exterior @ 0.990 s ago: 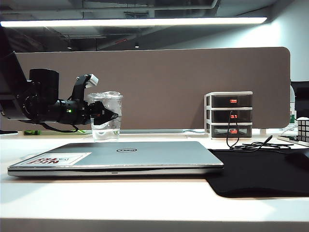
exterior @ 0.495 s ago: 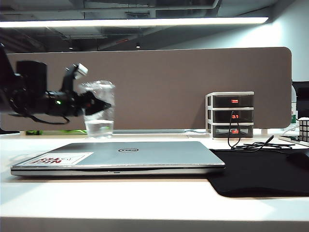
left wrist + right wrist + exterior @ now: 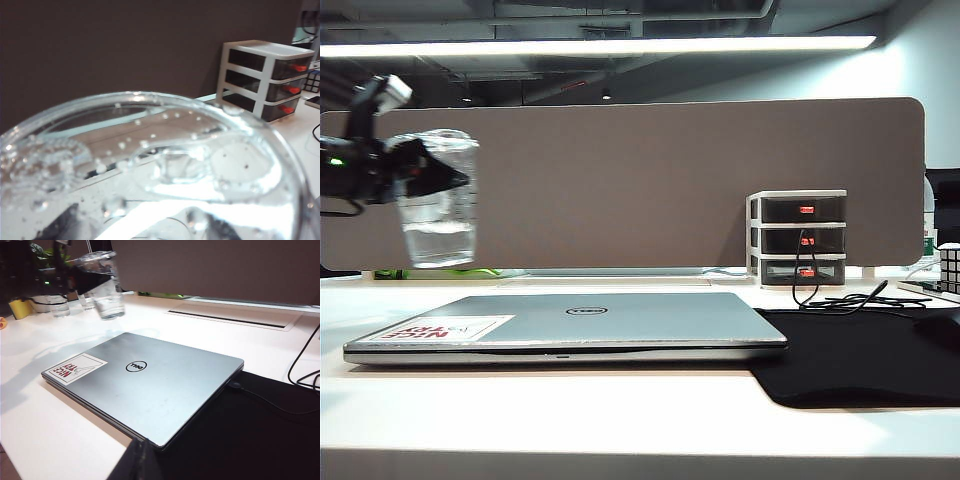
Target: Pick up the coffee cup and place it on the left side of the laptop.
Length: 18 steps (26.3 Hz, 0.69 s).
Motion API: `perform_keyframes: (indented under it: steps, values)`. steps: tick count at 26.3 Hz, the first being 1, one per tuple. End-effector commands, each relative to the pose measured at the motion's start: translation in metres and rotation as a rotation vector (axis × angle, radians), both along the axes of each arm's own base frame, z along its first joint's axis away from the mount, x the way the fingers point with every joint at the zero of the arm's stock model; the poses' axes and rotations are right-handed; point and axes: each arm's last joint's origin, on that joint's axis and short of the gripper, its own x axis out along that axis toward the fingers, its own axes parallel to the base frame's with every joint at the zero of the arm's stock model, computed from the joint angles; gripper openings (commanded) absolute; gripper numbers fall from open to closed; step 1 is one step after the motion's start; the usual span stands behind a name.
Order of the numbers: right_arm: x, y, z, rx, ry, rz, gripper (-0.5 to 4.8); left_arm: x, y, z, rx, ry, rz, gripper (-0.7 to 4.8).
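The coffee cup (image 3: 438, 200), clear plastic with some water in the bottom, hangs in the air above the table's far left, slightly tilted. My left gripper (image 3: 445, 178) is shut on its upper half from the left. The cup's clear lid (image 3: 150, 170) fills the left wrist view, and dark fingers (image 3: 65, 225) show through it. The silver Dell laptop (image 3: 570, 325) lies closed on the table, to the right of the cup and lower. In the right wrist view the cup (image 3: 105, 287) hovers beyond the laptop (image 3: 145, 385). My right gripper (image 3: 140, 462) is shut and holds nothing, well above the table, short of the laptop.
A black mat (image 3: 860, 360) lies right of the laptop. A small drawer unit (image 3: 795, 237) with black cables (image 3: 840, 298) stands at the back right, and a puzzle cube (image 3: 948, 265) at the far right. A brown partition (image 3: 670, 180) closes the back. Small glasses (image 3: 60, 307) stand far left.
My left gripper has lifted the cup off the table behind the laptop and carried it up and to the left. The right arm has not moved.
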Motion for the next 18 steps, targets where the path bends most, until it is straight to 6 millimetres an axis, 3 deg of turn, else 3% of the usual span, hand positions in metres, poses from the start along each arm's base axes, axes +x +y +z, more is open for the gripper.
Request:
perform_keyframes:
  steps: [1,10,18]
  values:
    - [0.000,0.000,-0.001,-0.003,-0.006,0.005,0.00,-0.019,0.013,0.006,0.009,-0.027,0.049,3.06]
    - [0.000,0.000,-0.001,-0.002,-0.006,0.006,0.00,-0.065,0.041,-0.013,0.005,0.053,0.156,3.06]
    - [0.000,0.000,-0.001,-0.002,-0.006,0.007,0.00,-0.099,0.041,-0.035,0.032,0.017,0.214,3.05]
